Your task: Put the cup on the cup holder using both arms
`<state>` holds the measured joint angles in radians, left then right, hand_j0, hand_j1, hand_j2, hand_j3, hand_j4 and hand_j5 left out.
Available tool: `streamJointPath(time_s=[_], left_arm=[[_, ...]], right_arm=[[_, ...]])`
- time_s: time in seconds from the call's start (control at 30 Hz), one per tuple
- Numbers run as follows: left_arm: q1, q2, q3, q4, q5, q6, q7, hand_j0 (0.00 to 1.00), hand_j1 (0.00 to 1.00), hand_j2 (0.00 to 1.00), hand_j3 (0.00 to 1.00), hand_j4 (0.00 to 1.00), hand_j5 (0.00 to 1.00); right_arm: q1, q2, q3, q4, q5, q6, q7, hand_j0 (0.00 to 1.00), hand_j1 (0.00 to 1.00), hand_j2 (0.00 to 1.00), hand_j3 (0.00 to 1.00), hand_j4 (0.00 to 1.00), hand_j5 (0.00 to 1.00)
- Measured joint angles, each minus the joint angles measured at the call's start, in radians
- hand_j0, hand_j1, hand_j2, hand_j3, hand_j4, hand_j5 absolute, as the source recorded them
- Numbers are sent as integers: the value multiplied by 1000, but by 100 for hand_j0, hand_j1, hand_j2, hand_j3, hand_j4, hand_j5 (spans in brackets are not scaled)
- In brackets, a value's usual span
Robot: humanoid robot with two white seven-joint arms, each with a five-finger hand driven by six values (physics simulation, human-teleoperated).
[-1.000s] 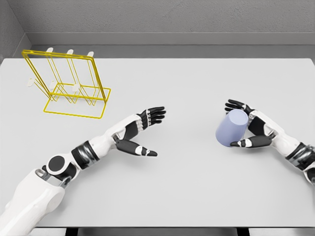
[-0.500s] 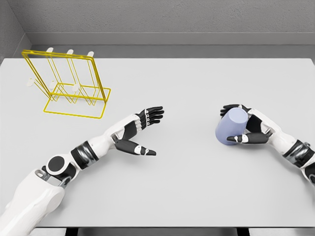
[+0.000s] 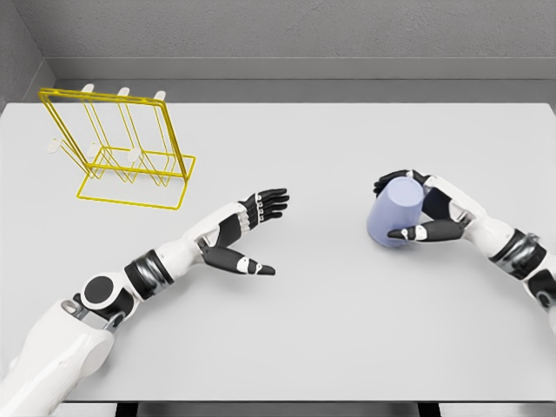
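While the right hand [image 3: 423, 211] wraps its dark fingers [image 3: 390, 183] round a pale blue cup [image 3: 395, 214], the scene from the head camera shows a wide white table [image 3: 347, 330] against a grey wall. The cup sits tilted in that grasp, its rounded top leaning toward the far edge of the table, the thumb pressed across its near side and the other fingers curling over its far side. Whether its base touches the tabletop cannot be told. Nothing of its inside is visible from this angle.

Well apart from the cup, toward the table's far left corner, stands the yellow wire cup holder [image 3: 122, 152]. Its frame leans, with three white-tipped pegs [image 3: 123, 91] showing along the top bar and more lower down; every peg is bare.

Between the cup and the holder, nearer the holder's side of the gap, the left hand [image 3: 248, 230] is held out over the table, palm turned toward the cup, fingers spread wide and straight, thumb pointing toward the cup, holding nothing. Its white forearm runs back to the lower left corner of the picture. The right forearm leaves the picture at its right edge, just beyond the cup.
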<state>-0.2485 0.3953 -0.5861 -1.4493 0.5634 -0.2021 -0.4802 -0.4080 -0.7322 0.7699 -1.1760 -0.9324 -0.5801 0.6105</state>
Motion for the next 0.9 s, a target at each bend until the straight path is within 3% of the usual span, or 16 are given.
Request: streamJointPath(time_s=[0.4, 0.73, 0.9], left_arm=[[0, 0, 1, 2, -1, 0, 0, 100, 100, 100, 100, 100, 100], [0, 3, 30, 9, -3, 2, -1, 100, 100, 100, 100, 100, 100], [-2, -1, 62, 27, -73, 3, 1, 100, 100, 100, 100, 100, 100]], right_arm=[[-48, 112, 10, -59, 66, 11, 0, 67, 67, 67, 67, 67, 67], [-49, 190, 60, -10, 117, 18, 0, 68, 68, 68, 68, 68, 68], [-57, 227, 71, 11, 144, 34, 0, 69, 69, 69, 69, 69, 69]])
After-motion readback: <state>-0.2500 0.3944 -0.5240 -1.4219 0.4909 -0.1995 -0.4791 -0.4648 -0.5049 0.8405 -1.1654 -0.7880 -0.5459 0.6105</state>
